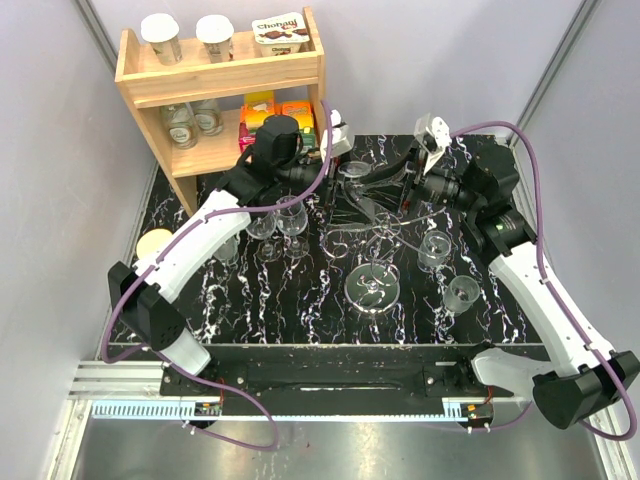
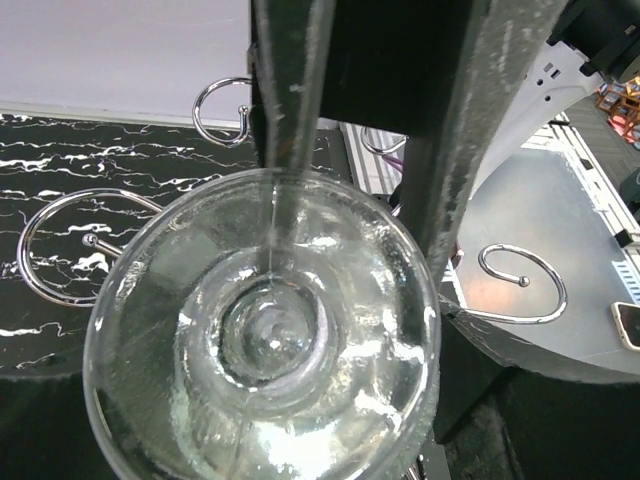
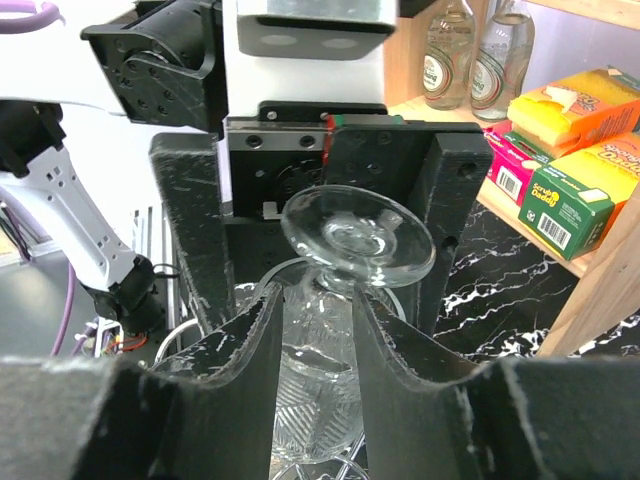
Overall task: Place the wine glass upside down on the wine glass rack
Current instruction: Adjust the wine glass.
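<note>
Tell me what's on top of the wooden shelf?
Two white-topped cups and a Chobani tub stand on the top board of the wooden shelf. Their tops cover whatever is inside, so that can't be seen.

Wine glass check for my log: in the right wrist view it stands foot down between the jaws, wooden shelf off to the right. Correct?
Not quite: the wine glass is foot up, bowl down, as the right wrist view shows. It does sit between the jaws, with the wooden shelf off to the right.
</note>
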Available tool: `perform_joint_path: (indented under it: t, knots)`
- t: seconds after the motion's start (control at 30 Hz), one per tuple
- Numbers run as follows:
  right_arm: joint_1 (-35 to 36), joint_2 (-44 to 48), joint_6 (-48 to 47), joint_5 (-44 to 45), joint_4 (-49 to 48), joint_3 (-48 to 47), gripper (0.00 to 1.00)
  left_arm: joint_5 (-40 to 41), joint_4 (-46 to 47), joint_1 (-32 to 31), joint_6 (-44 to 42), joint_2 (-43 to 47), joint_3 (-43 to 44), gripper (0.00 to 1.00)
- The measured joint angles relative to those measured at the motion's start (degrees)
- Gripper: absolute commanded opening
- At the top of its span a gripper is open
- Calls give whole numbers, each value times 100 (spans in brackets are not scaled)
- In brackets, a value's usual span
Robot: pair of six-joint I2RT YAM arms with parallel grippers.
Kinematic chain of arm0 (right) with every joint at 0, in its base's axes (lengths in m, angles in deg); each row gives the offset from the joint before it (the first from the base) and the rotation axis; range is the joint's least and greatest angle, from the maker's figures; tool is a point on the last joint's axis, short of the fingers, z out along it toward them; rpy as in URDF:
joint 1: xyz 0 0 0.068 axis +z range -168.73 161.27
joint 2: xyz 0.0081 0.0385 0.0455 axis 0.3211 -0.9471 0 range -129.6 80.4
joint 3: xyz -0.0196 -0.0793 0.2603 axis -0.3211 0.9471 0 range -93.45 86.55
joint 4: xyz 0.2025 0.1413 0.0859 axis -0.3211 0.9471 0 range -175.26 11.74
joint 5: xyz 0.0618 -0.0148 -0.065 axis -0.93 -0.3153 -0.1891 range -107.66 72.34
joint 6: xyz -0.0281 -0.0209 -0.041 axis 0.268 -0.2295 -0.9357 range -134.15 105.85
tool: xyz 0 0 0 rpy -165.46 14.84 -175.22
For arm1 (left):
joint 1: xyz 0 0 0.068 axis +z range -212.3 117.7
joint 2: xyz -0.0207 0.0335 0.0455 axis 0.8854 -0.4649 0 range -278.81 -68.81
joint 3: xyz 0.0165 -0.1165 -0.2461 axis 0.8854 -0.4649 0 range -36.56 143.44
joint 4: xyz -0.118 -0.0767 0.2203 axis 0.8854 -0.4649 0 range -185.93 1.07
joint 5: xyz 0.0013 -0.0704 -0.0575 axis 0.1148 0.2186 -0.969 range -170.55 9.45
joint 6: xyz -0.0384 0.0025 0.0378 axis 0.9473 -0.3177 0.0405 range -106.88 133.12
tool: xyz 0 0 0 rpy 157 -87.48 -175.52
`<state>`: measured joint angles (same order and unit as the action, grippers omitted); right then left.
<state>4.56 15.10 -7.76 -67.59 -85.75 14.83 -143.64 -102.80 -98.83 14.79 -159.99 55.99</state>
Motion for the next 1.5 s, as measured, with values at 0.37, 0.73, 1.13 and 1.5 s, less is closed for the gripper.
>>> perform_joint_path:
  t: [0.37,0.73,1.13,1.5]
  knots:
    - [-26,-59,232,-22,-26,-28,44,256,-772,-208,-573,-105,485,43]
    - [-181,-57,940,-35,-682,256,0,767,-1386,-378,-890,-267,955,49]
    - [-284,-92,1231,-20,-1388,420,0,1147,-1392,-398,-785,-278,1086,69]
    - [-306,-37,1381,-103,-1403,555,0,1248,-1290,-522,-986,-66,837,99]
